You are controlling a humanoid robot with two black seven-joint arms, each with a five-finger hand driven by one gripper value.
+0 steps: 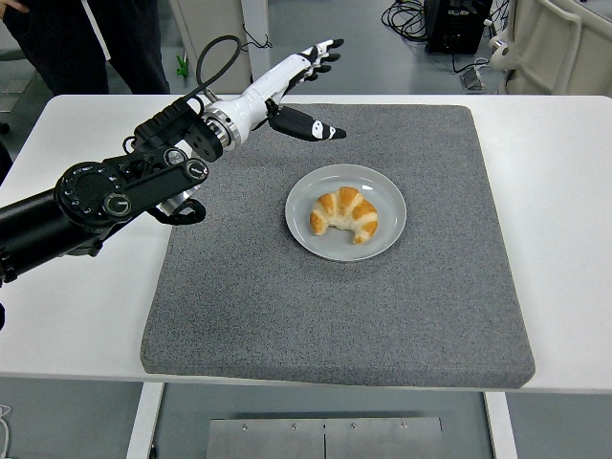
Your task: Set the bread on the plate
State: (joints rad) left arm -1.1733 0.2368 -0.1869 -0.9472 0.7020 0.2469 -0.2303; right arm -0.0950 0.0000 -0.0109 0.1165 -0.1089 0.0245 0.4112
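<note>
We see the croissant [346,214] lying on the grey plate [387,239], a little left of the plate's middle, with bare rim showing all around it. The plate sits flat on the grey mat [335,316], somewhat above the mat's centre and well inside every edge of it.

Our left hand [298,84] hangs over the mat's far left corner, raised above the surface and well apart from the plate. Its fingers [320,53] are stretched out and spread, pointing toward the table's far side, while the dark thumb [308,125] reaches rightward toward the plate without touching it. The hand grips nothing. The black left arm [105,196] comes in from the picture's left edge and crosses the mat's left border, with a cable [215,57] looping above the wrist.

The mat covers the middle of the white table [564,201], leaving wide bare strips on the left and right, a narrow strip along the near edge, and a thin band at the far edge. The mat to the right of the plate and in front of it lies open. A person [86,38] in dark clothing stands beyond the table's far left corner.
</note>
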